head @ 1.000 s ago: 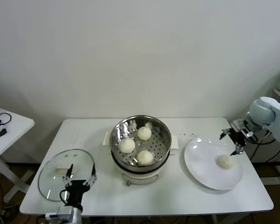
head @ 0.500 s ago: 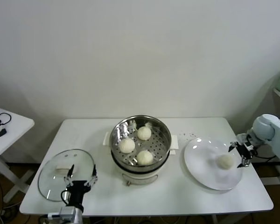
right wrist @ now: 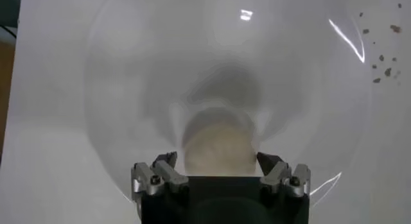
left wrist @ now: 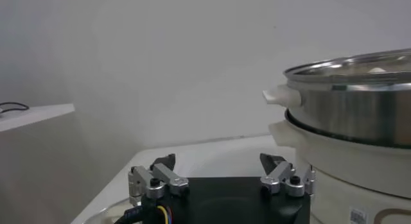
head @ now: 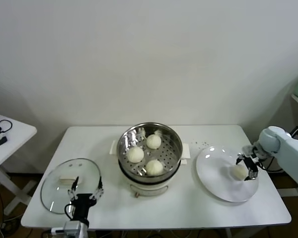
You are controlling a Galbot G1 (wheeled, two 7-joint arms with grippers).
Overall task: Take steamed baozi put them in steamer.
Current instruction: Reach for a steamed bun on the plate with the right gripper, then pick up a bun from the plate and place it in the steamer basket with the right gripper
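The steamer (head: 150, 154) stands mid-table, a shiny steel pot on a white base. Three cream-white baozi (head: 135, 154) lie on its perforated tray. A fourth baozi (head: 238, 171) lies on the white plate (head: 213, 171) at the right. My right gripper (head: 247, 166) is open and low over that bun. In the right wrist view the bun (right wrist: 217, 146) sits between the spread fingertips (right wrist: 164, 161) of my right gripper (right wrist: 217, 161), with a gap on each side. My left gripper (head: 86, 188) is open and empty at the table's front left, beside the steamer (left wrist: 350, 116).
A round glass lid (head: 59, 186) lies flat at the front left, just under the left gripper. Small dark crumbs (head: 202, 144) lie behind the plate. A small white side table (head: 10, 136) with a cable stands at the far left.
My right gripper has come down from behind the plate's right edge and moved left onto the bun. The left arm, the steamer and its three buns have not moved.
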